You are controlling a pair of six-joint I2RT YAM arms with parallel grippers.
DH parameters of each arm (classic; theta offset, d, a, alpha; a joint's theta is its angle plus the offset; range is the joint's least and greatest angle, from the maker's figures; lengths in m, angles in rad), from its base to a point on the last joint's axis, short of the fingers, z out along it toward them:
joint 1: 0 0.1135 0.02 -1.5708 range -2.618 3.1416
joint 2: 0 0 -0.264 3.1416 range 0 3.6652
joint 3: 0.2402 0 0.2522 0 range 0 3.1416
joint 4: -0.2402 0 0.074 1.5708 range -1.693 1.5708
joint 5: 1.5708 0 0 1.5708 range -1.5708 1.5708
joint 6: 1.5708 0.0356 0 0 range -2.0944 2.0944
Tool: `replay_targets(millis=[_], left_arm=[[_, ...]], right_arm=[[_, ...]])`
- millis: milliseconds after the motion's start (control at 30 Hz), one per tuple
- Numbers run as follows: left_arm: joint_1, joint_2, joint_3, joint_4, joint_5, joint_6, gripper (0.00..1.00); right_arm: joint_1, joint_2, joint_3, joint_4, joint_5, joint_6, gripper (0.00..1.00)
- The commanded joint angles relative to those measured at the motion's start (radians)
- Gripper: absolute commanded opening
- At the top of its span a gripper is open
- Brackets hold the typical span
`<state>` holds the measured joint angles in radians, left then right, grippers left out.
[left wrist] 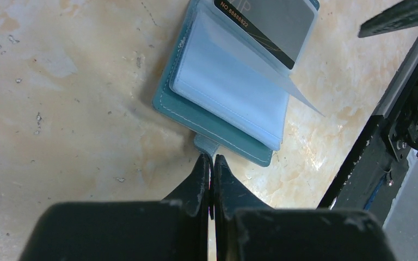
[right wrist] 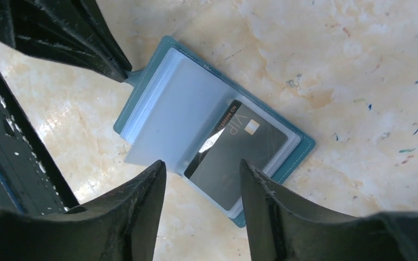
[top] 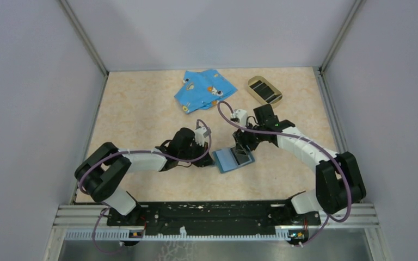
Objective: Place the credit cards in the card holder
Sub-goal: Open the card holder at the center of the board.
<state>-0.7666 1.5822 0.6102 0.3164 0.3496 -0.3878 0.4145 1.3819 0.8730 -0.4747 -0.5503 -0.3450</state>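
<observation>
Teal card holder, black credit card, bright blue cartoon-print cloth.

Legible print is found on one item only: the credit card, which lies under a clear sleeve in the card holder, in the half away from the holder's snap tab.

1. "VIP", pale capitals on the card face, next to a small pale square.
2. "NO 88888822", small golden characters along the card edge nearest the holder's middle. It is read from the left wrist view, on the card in the holder. In the right wrist view the digits are too small to confirm.
</observation>
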Motion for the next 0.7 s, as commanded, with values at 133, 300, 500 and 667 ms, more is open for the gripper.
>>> replay_targets(millis=[133,300,500,667], left_arm=[[0.016,0.036,0.053,0.001,0.035,0.029,0.00],[0.044,0.076,0.089,-0.003,0.046,0.030,0.00],[0.069,0.094,0.115,0.019,0.069,0.017,0.17],[0.091,0.028,0.069,0.110,0.089,-0.026,0.38]], right_arm=[[0.002,0.127,0.046,-0.012,0.005,-0.005,0.12],[0.051,0.185,0.052,-0.015,-0.021,0.000,0.10],[0.058,0.259,0.113,-0.072,-0.117,-0.025,0.12],[0.025,0.120,0.102,-0.102,-0.135,-0.101,0.24]])
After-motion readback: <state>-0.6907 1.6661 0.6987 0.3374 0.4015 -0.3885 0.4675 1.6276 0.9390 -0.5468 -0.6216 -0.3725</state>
